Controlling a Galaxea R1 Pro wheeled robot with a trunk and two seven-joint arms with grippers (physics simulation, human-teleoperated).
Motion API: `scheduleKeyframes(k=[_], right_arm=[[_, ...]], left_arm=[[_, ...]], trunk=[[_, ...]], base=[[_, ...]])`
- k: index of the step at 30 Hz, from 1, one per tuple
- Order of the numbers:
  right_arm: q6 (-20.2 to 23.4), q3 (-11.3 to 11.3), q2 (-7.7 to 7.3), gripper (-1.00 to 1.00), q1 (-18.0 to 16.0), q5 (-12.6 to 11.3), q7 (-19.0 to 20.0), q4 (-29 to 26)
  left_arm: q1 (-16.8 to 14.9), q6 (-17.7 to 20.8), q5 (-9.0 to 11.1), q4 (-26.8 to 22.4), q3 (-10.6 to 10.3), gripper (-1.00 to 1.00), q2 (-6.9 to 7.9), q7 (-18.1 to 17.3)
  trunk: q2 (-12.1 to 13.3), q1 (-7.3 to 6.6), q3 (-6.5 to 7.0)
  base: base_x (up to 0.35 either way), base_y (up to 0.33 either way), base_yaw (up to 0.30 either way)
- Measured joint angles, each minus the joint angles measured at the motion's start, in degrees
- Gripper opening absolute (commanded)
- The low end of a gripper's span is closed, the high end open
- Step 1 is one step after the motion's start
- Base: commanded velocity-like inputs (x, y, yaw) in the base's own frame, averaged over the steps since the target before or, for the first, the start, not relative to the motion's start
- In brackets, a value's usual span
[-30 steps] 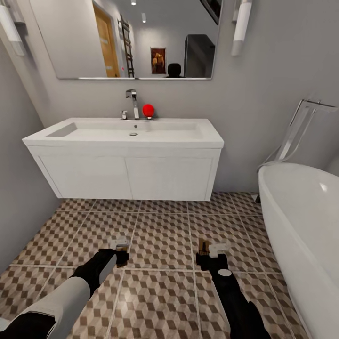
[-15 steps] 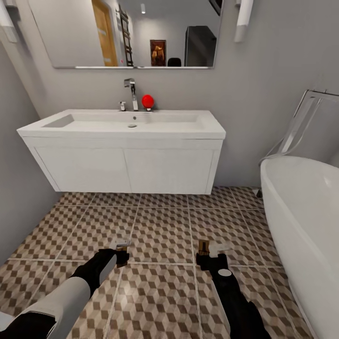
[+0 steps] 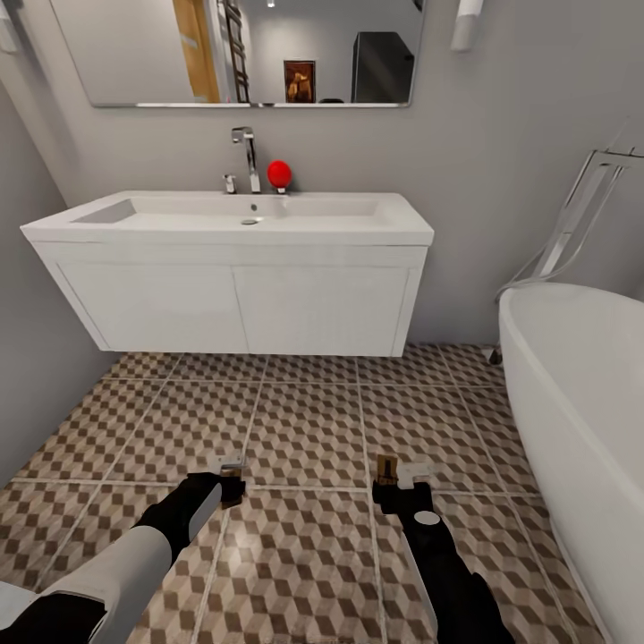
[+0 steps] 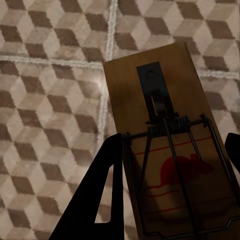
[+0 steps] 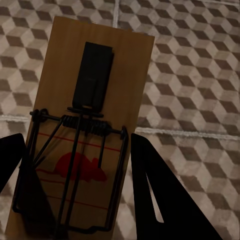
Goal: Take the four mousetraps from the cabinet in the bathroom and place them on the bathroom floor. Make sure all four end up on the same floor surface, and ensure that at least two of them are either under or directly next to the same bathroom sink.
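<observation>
Each of my grippers holds a mousetrap above the bathroom floor [image 3: 309, 429]. My left gripper [image 3: 230, 478] is shut on one mousetrap [image 4: 170, 145], a brown board with a dark spring and a red mouse print; its edge shows in the head view as the mousetrap [image 3: 233, 467]. The right gripper [image 3: 394, 478] is shut on a second mousetrap [image 5: 85, 130], also seen as the mousetrap [image 3: 386, 467]. Ahead, the white sink [image 3: 237, 224] hangs on the wall with a chrome faucet [image 3: 243, 156]. Both traps hover over tiles well in front of it.
A white bathtub [image 3: 581, 420] stands at the right with a chrome filler [image 3: 581, 206] behind it. A red ball [image 3: 279, 172] sits on the sink's back edge, under a mirror [image 3: 241, 49]. A grey wall [image 3: 36, 376] closes the left side.
The whole head view has shifted: sink and mirror sit higher in the picture and look nearer. Both grippers keep their traps and their places in the picture.
</observation>
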Motion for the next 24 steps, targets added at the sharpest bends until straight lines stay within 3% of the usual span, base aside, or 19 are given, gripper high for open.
scheduleKeyframes(k=[21, 24], right_arm=[[0.0, 0.0, 0.00, -1.00, 0.0, 0.0, 0.0, 0.0], [0.0, 0.0, 0.00, -1.00, 0.0, 0.0, 0.0, 0.0]], left_arm=[[0.0, 0.0, 0.0, 0.0, 0.0, -1.00, -0.02, 0.0], [0.0, 0.0, 0.0, 0.0, -0.1, -1.00, -0.05, 0.0]], trunk=[[-8.4, 4.61, -5.68], [-8.5, 4.70, -6.62]], base=[[0.000, 0.000, 0.000], [0.000, 0.000, 0.000]])
